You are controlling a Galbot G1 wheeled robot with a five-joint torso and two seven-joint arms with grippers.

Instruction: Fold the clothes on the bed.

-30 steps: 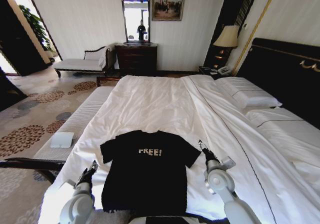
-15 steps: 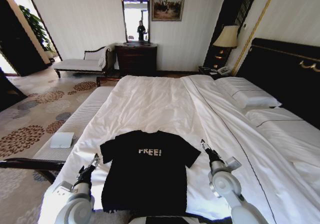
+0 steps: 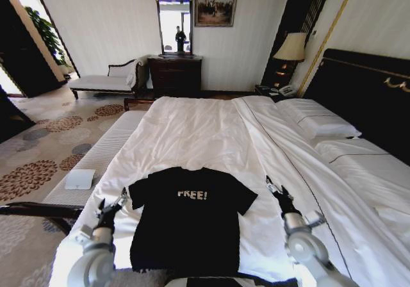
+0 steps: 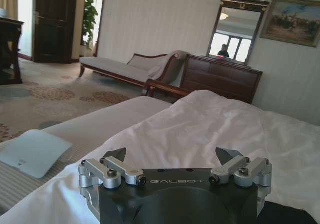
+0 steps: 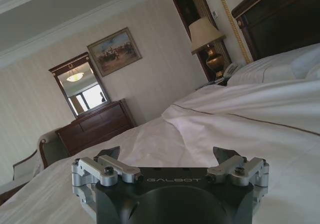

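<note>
The clothes (image 3: 189, 220) are one black T-shirt with white "FREE!" lettering, lying flat and face up near the foot of the bed (image 3: 205, 133). My left gripper (image 3: 111, 208) hovers just outside the shirt's left sleeve, open with nothing between its fingers. My right gripper (image 3: 277, 193) is off the right sleeve, over the white duvet, also open and empty. In the left wrist view the left gripper (image 4: 172, 156) has its jaws spread wide over the duvet. The right gripper (image 5: 167, 154) stands the same way in the right wrist view.
A long white bench (image 3: 96, 162) with a white folded item (image 3: 79, 179) runs along the bed's left side. Pillows (image 3: 323, 125) and the dark headboard (image 3: 365, 88) are on the right. A chaise (image 3: 106, 79), dresser (image 3: 174, 74) and lamp (image 3: 290, 47) stand at the far wall.
Both grippers have moved: the left one rose and opened wider, the right one moved right and a little down the bed. The shirt has not moved.
</note>
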